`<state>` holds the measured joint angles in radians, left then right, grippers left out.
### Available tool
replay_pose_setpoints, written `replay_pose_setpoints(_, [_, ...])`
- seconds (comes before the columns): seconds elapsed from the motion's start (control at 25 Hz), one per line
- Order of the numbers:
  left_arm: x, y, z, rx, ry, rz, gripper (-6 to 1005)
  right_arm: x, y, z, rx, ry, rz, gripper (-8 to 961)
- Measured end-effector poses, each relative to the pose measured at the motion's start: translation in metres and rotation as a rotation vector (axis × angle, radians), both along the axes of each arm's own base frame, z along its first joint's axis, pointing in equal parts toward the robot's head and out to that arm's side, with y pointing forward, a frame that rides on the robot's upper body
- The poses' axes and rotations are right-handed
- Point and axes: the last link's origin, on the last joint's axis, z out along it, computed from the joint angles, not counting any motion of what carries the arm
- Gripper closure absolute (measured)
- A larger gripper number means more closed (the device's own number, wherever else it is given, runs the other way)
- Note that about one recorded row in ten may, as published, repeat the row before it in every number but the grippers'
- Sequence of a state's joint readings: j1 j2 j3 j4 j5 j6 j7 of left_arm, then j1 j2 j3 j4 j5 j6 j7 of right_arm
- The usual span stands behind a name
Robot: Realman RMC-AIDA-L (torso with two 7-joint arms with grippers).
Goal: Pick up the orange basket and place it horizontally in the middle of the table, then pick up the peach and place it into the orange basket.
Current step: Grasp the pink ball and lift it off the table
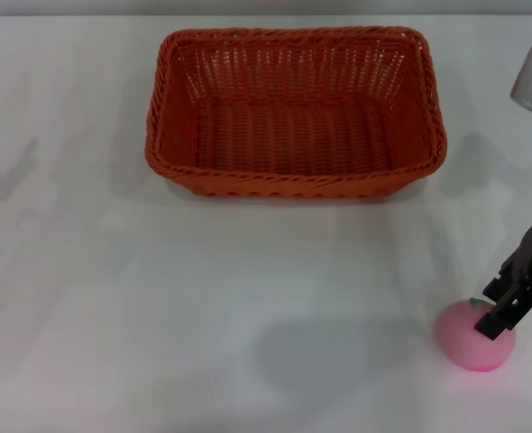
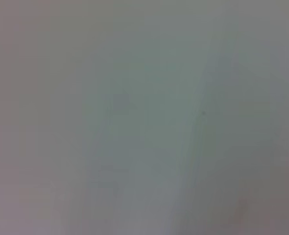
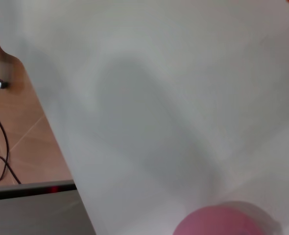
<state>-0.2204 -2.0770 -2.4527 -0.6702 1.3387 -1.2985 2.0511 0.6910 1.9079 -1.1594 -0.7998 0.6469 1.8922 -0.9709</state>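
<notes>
Orange basket [image 1: 295,113]: rectangular woven form with rounded corners, braided rim and sloped openwork sides, lying with its long side across the far middle of the table [image 1: 203,298]; interior empty. Table: smooth, plain white surface, with a broad bare stretch between the basket's near rim and the near edge. Peach [image 1: 474,336]: small, round, soft pink ball with a green stem, resting near the table's near right corner, well apart from the basket; also seen as a pink curve in the right wrist view [image 3: 223,221]. Right gripper [image 1: 508,311]: dark fingers at the peach's upper right side, apparently touching it; whether they are clamped or released cannot be told. Left gripper: out of sight. Table edge [image 3: 46,122] borders brown floor [image 3: 22,137] with a black cable [image 3: 0,147].
</notes>
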Motion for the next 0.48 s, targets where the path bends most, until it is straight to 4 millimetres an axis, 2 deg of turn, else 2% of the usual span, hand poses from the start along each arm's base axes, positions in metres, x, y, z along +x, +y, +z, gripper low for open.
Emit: replay_pose_setpoints(0.48, [-0.003, -0.004, -0.001, -0.003, 0.019, 0.002, 140, 0.004, -0.005, -0.017, -0.017, -0.032, -0.004, 197])
